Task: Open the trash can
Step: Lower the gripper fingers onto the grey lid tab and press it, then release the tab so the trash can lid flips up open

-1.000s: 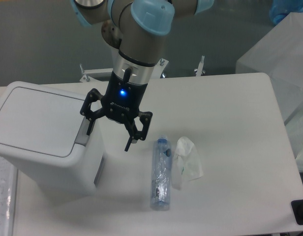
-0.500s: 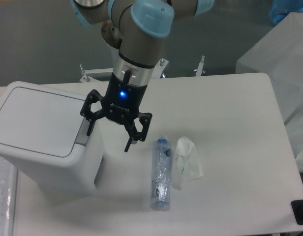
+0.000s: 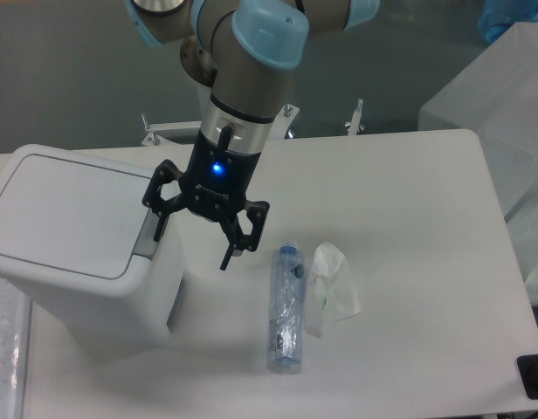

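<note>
The trash can [image 3: 68,253] runs off the left edge. One finger [image 3: 158,223] of the gripper [image 3: 192,246] covers part of its grey latch. The arm's upper joints are cut off at the top.

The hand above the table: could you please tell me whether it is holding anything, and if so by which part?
Nothing is held. The hand is open with empty fingers, hanging beside the closed trash can, one finger near its grey latch.
</note>
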### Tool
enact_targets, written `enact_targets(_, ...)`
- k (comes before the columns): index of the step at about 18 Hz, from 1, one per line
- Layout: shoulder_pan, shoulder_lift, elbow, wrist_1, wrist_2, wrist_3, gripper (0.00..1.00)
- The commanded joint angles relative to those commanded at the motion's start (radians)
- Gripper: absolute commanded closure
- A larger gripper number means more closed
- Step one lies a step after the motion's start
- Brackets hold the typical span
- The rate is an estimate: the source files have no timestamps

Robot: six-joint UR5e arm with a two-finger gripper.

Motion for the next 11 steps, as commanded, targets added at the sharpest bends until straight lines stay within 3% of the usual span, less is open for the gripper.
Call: enact_targets(11, -0.002, -0.003, -0.008, 0.000, 0.014, 0.002, 0.00)
